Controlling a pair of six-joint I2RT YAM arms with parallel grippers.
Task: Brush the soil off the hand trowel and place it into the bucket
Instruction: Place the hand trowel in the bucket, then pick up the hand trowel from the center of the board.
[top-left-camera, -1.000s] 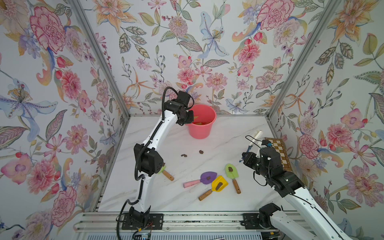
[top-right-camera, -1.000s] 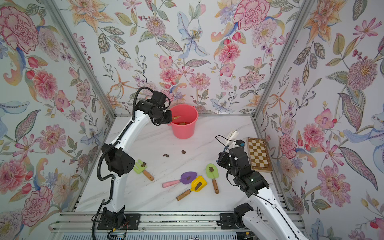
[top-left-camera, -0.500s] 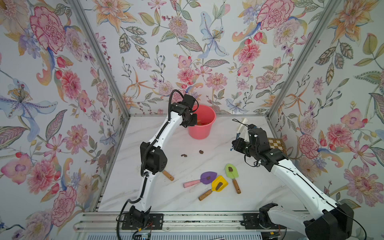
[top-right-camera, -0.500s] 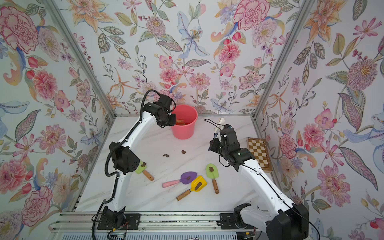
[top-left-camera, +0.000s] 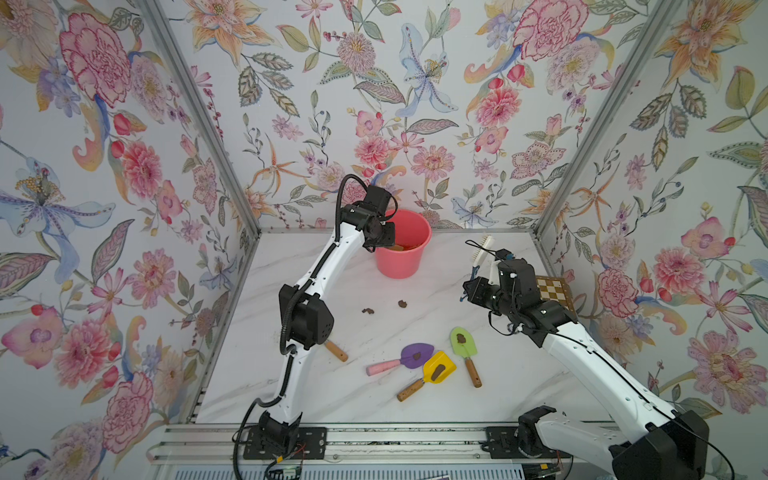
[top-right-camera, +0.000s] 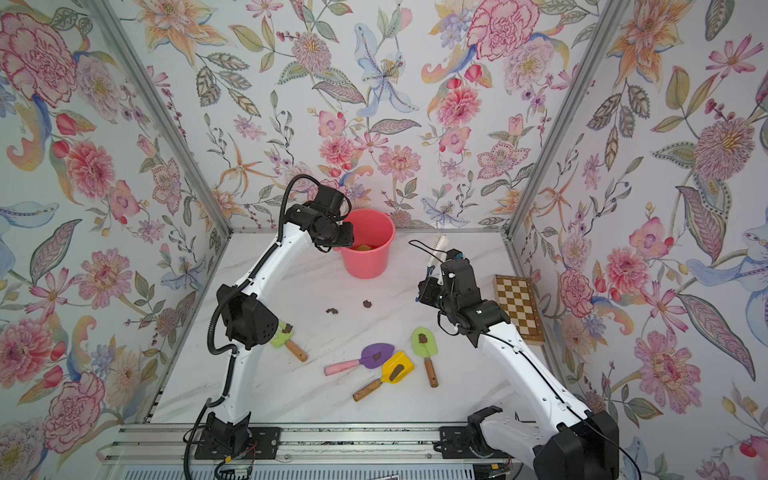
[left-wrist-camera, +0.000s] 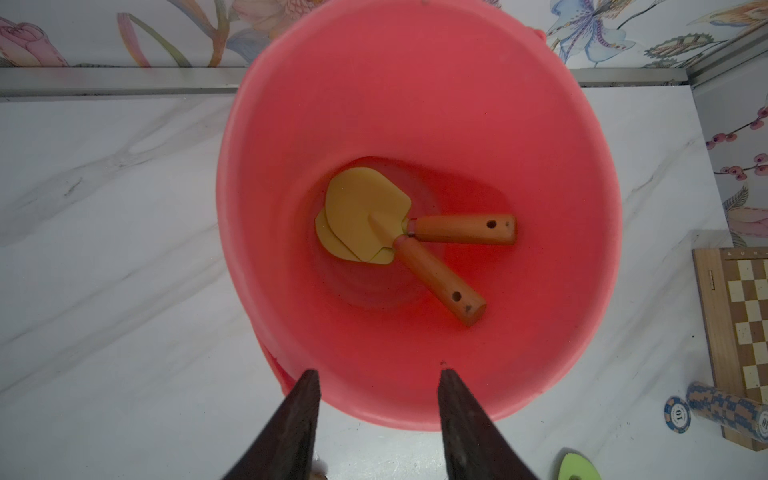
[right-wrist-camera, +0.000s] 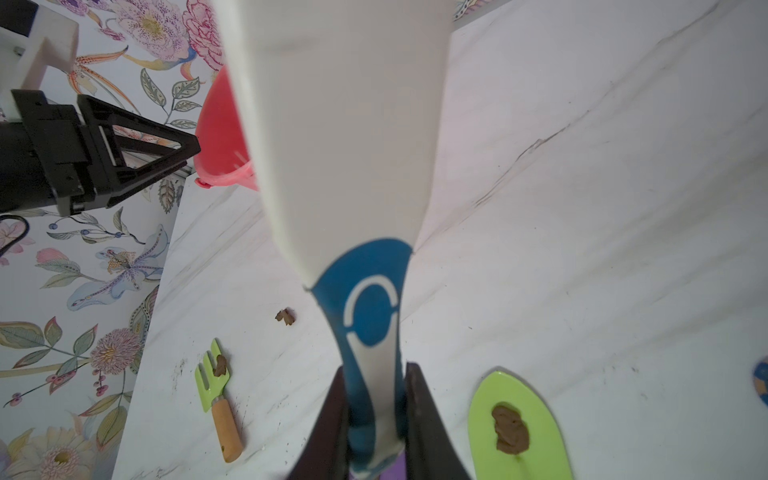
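Observation:
The coral-pink bucket (top-left-camera: 401, 259) (top-right-camera: 368, 262) stands at the back of the table. My left gripper (left-wrist-camera: 377, 371) (top-left-camera: 384, 239) hangs open over its near rim, holding nothing. Two yellow hand trowels (left-wrist-camera: 365, 212) with wooden handles lie crossed on the bucket's floor (left-wrist-camera: 478, 345). My right gripper (right-wrist-camera: 374, 368) (top-left-camera: 476, 286) is shut on a white and blue brush (right-wrist-camera: 357, 166) (top-left-camera: 484, 249), held upright above the table's right side. A green trowel (top-left-camera: 463, 343), a purple one (top-left-camera: 415, 355) and a yellow one (top-left-camera: 438, 368) lie at the front, each carrying soil (right-wrist-camera: 510, 428). Two soil lumps (top-left-camera: 368, 310) lie loose mid-table.
A green hand fork (top-right-camera: 282, 334) (right-wrist-camera: 214, 374) with a soil lump lies beside the left arm's elbow. A chessboard (top-left-camera: 555, 291) sits against the right wall, with poker chips (left-wrist-camera: 723, 411) next to it.
My left gripper has opened over the bucket after shifting a little right. My right arm has swung up and toward the table's middle, carrying the brush.

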